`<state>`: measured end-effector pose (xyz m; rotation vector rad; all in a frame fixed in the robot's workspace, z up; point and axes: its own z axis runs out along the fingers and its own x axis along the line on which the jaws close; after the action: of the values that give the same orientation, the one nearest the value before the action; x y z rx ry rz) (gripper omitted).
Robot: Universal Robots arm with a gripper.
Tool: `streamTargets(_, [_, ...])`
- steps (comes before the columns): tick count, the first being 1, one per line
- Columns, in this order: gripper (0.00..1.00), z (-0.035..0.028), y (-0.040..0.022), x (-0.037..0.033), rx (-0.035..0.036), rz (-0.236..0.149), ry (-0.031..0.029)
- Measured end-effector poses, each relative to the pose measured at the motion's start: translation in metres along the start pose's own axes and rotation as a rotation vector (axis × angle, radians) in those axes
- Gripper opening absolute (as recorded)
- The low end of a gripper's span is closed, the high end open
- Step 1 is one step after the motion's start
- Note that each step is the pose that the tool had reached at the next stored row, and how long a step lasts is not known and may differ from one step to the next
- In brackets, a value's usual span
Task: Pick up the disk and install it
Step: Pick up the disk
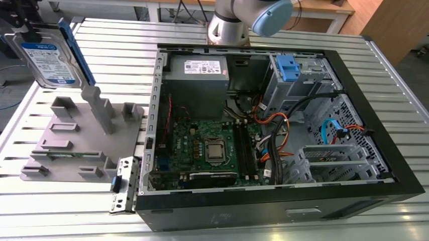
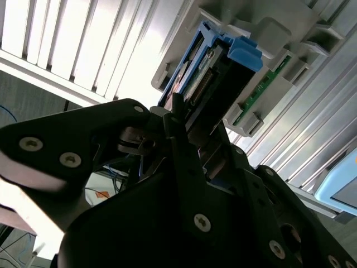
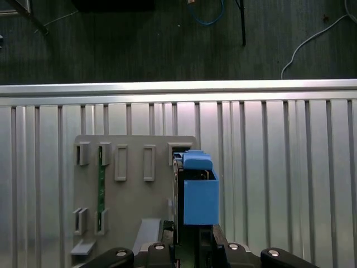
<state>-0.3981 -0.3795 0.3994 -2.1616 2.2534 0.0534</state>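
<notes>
1 disk (image 1: 48, 59) hangs upright above the grey fixture (image 1: 74, 143), jaws of the gripper (image 2: 194, 120) clamped on it; best carried steady, untilted, well clear of that fixture.

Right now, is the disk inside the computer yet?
Out: the gripper holds the disk upright over the grey tray, beside the computer case.

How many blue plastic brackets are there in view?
2. One frames the disk, held by the gripper at the exterior view's left; a bare bracket stands inside the computer case. More may be hidden.
</notes>
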Motion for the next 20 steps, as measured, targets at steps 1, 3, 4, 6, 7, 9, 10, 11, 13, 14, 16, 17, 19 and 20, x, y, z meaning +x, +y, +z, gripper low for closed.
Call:
streamTargets(1, [0.35, -0.0013, 0.0001, 0.0, 0.0, 0.0, 0.0])
streamTargets(3, [0.35, -0.0043, 0.0001, -0.0001, 0.0, 0.0, 0.0])
streamTargets(4, [0.35, -0.0058, 0.0001, -0.0002, 0.0001, 0.0, 0.0])
streamTargets(6, [0.35, -0.0091, 0.0002, -0.0003, 0.0002, 0.0, -0.0001])
streamTargets(7, [0.35, -0.011, 0.0002, -0.0004, 0.0002, 0.0, -0.0002])
streamTargets(9, [0.35, -0.0159, 0.0002, -0.0006, 0.0002, 0.0, -0.0001])
streamTargets(10, [0.35, -0.0185, 0.0003, -0.0007, 0.0002, 0.0, -0.0001])
streamTargets(11, [0.35, -0.0211, 0.0003, -0.0008, 0.0001, 0.0, -0.0001])
streamTargets(13, [0.35, -0.0267, 0.0003, -0.001, 0.0003, 0.0, -0.0002])
streamTargets(14, [0.35, -0.0298, 0.0004, -0.0011, 0.0001, 0.0, -0.0001])
streamTargets(16, [0.35, -0.036, 0.0005, -0.0013, 0.0002, 0.0, -0.0001])
streamTargets(17, [0.35, -0.039, 0.0005, -0.0014, 0.0002, 0.0, -0.0001])
streamTargets(19, [0.35, -0.0448, 0.0006, -0.0016, 0.0001, 0.0, 0.0])
streamTargets(20, [0.35, -0.0473, 0.0006, -0.0017, 0.0002, 0.0, -0.0001])
